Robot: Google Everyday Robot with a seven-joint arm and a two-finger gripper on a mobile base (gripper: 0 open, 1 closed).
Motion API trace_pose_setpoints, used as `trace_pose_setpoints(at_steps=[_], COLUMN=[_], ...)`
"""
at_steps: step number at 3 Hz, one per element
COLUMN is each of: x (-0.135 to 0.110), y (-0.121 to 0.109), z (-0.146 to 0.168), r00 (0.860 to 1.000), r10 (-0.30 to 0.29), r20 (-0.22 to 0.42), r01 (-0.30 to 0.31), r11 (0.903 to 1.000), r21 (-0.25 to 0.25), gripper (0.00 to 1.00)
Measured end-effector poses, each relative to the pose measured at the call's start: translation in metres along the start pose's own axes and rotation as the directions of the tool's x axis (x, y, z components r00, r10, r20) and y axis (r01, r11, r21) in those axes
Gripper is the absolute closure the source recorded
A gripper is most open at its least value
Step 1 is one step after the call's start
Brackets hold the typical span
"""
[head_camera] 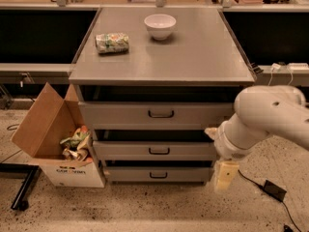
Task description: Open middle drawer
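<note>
Middle drawer sits between two grey drawers, the gripper hanging low beside its right end, its state impossible to tell; a cardboard box at left holds crumpled wrappers.

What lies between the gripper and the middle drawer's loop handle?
Only the bare front panel of the wide grey metal middle drawer, in the camera view; the cream gripper hangs beside the right edge of the grey cabinet.

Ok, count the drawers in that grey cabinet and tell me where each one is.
3, stacked: the tall-fronted top drawer, the middle drawer below it, and the bottom drawer nearest the floor. The gripper hangs right of the bottom drawer. None appear hidden.
</note>
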State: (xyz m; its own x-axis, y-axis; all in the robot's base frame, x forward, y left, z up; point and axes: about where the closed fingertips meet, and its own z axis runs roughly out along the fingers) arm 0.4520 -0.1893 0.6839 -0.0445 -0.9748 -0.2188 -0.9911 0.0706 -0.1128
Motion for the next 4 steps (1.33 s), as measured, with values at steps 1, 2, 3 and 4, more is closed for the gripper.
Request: trace_pose_setpoints(at_steps=[1, 2, 3, 4], x=[0.025, 0.043, 0.047, 0.047], y=[0.007, 0.004, 0.011, 0.008], z=[0.069, 0.131, 0.151, 0.159], r00=[0.998, 0.997, 0.997, 0.995], r10=[-0.064, -0.08, -0.074, -0.081], r20=[-0.002, 0.025, 0.038, 0.051], r01=[0.064, 0.082, 0.078, 0.087], r11=[0.9969, 0.9919, 0.9885, 0.9873], r21=[-0.047, -0.098, -0.129, -0.133], gripper=[0.0, 0.0, 0.0, 0.0])
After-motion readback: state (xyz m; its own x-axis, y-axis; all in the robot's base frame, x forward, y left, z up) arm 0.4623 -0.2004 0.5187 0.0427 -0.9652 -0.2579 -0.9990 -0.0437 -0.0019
